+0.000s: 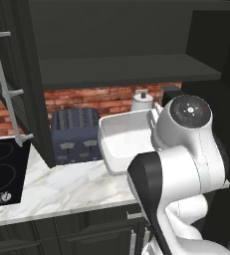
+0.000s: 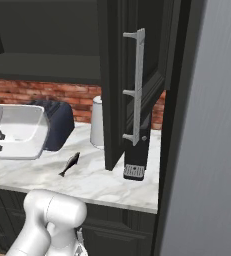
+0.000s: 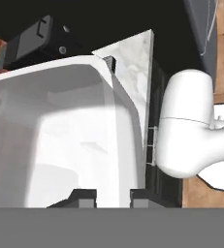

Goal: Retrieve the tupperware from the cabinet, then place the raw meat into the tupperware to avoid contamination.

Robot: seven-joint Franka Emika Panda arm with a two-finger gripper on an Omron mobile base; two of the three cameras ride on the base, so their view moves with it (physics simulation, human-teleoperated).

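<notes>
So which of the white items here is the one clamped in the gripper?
The shallow white rectangular tupperware, its thin wall pinched by the gripper above the marble counter. The white paper-towel roll stands untouched by the brick wall.

- The left base view looks forward and down from behind the arm's left side. It faces the marble counter (image 1: 61, 187), the brick back wall and the open cabinet (image 1: 126, 69) above.
- The right base view looks from behind the arm's right side at the same counter, from its far end.
- Both base views share the tupperware (image 1: 124, 139), the dark toaster (image 1: 75, 134) and the white paper-towel roll (image 2: 97, 122).
- The hand view sits very close, looking along the gripper (image 3: 113, 196) at the tupperware's wall, with the counter edge beyond.
</notes>
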